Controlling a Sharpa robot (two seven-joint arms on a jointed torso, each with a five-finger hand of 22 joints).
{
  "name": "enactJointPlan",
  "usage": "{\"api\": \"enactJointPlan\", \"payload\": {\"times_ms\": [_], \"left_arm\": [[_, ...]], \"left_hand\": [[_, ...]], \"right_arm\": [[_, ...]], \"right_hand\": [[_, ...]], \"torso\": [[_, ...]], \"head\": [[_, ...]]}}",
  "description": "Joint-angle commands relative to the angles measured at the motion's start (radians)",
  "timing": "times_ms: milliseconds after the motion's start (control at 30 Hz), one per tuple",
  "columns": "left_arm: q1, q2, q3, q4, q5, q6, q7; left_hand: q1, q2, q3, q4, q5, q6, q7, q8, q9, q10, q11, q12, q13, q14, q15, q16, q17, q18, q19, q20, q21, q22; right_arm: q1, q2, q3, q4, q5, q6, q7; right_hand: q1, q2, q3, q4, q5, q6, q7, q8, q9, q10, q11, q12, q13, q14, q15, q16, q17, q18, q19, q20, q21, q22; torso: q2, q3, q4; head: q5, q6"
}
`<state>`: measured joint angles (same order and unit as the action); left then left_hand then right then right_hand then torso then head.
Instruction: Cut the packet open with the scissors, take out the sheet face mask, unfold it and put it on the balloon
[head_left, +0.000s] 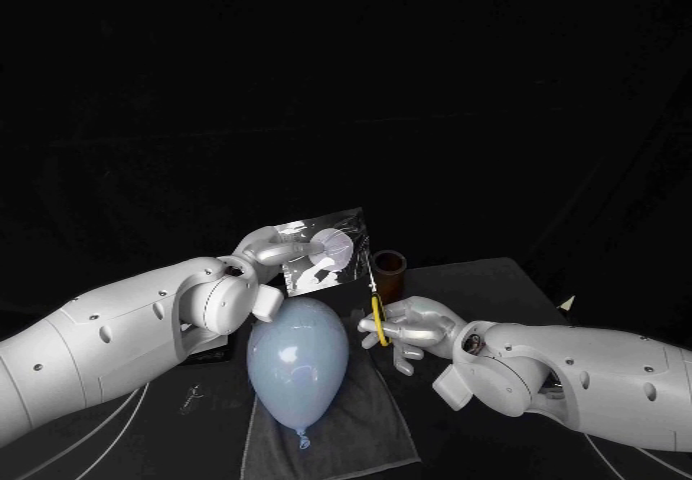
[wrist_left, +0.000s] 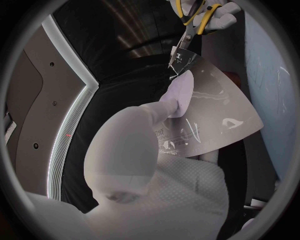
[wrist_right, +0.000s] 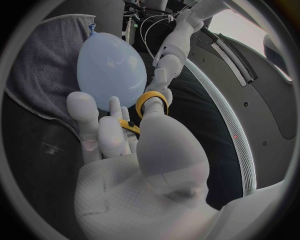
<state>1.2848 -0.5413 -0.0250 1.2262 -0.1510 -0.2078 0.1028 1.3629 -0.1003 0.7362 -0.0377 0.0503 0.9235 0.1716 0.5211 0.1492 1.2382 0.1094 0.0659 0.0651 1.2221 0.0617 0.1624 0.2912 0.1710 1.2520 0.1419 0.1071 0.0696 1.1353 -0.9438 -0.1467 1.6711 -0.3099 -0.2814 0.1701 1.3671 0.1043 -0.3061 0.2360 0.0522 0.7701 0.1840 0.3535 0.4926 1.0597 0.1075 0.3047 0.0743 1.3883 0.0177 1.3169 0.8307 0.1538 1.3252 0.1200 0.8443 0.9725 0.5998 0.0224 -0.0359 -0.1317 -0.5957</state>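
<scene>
My left hand (head_left: 271, 248) holds the shiny clear packet (head_left: 326, 250) up above the table, pinching its near edge; its fingertip (wrist_left: 177, 96) presses on the packet (wrist_left: 215, 112). My right hand (head_left: 408, 326) grips the yellow-handled scissors (head_left: 378, 318) with the blades pointing up. The blades of the scissors (wrist_left: 187, 30) meet the packet's corner. A yellow handle ring of the scissors (wrist_right: 152, 101) sits over a finger of the right hand (wrist_right: 140, 160). The pale blue balloon (head_left: 299, 350) lies on a grey towel (head_left: 339, 425) below both hands. The balloon (wrist_right: 112, 67) rests knot end towards me.
A brown tube (head_left: 387, 263) stands behind the scissors, close to the packet's right edge. Thin white cables (head_left: 137, 405) run over the table's front left, beside a small dark item (head_left: 192, 400). The table's far right edge (head_left: 505, 262) lies behind my right arm.
</scene>
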Motion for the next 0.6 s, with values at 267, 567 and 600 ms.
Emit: {"api": "enactJointPlan", "payload": {"times_ms": [267,567,600], "left_arm": [[0.000,-0.002,0.000,0.002,0.007,0.026,0.006],[0.000,-0.002,0.000,0.002,0.007,0.030,0.007],[0.000,-0.002,0.000,0.002,0.007,0.031,0.007]], "left_hand": [[-0.001,0.008,0.005,-0.003,0.003,0.008,0.000,0.002,0.146,0.010,0.001,-0.001,0.001,0.003,-0.004,-0.004,0.002,0.012,0.007,0.001,0.006,0.001],[-0.002,0.008,0.006,-0.003,0.004,0.008,0.000,0.002,0.147,0.010,0.001,-0.001,0.001,0.003,-0.004,-0.004,0.002,0.012,0.007,0.001,0.006,0.001],[-0.002,0.008,0.006,-0.003,0.004,0.008,0.000,0.002,0.147,0.010,0.001,-0.001,0.001,0.003,-0.004,-0.004,0.002,0.012,0.007,0.001,0.006,0.001]], "right_arm": [[0.003,0.000,0.004,-0.001,0.006,-0.021,0.045],[0.003,0.003,0.004,-0.006,0.005,-0.009,0.034],[0.003,0.003,0.004,-0.007,0.004,-0.007,0.030]], "right_hand": [[0.014,0.028,-0.017,-0.010,-0.004,0.028,-0.005,-0.007,-0.008,0.025,-0.004,-0.015,-0.001,0.013,-0.001,0.004,0.021,-0.011,0.010,-0.007,0.018,0.015],[0.032,0.062,-0.054,-0.023,-0.004,0.077,-0.018,-0.021,-0.024,0.078,-0.017,-0.042,0.001,0.026,-0.013,0.005,0.038,-0.015,0.023,-0.016,0.046,0.035],[0.038,0.075,-0.061,-0.027,-0.004,0.098,-0.025,-0.021,-0.025,0.103,-0.023,-0.045,0.003,0.030,-0.018,0.003,0.038,-0.016,0.028,-0.020,0.054,0.041]], "torso": [[0.000,0.0002,-0.0002],[0.000,-0.0003,0.0000],[0.000,-0.0003,0.0002]], "head": [[-0.004,0.000],[-0.003,-0.001],[-0.002,-0.002]]}}
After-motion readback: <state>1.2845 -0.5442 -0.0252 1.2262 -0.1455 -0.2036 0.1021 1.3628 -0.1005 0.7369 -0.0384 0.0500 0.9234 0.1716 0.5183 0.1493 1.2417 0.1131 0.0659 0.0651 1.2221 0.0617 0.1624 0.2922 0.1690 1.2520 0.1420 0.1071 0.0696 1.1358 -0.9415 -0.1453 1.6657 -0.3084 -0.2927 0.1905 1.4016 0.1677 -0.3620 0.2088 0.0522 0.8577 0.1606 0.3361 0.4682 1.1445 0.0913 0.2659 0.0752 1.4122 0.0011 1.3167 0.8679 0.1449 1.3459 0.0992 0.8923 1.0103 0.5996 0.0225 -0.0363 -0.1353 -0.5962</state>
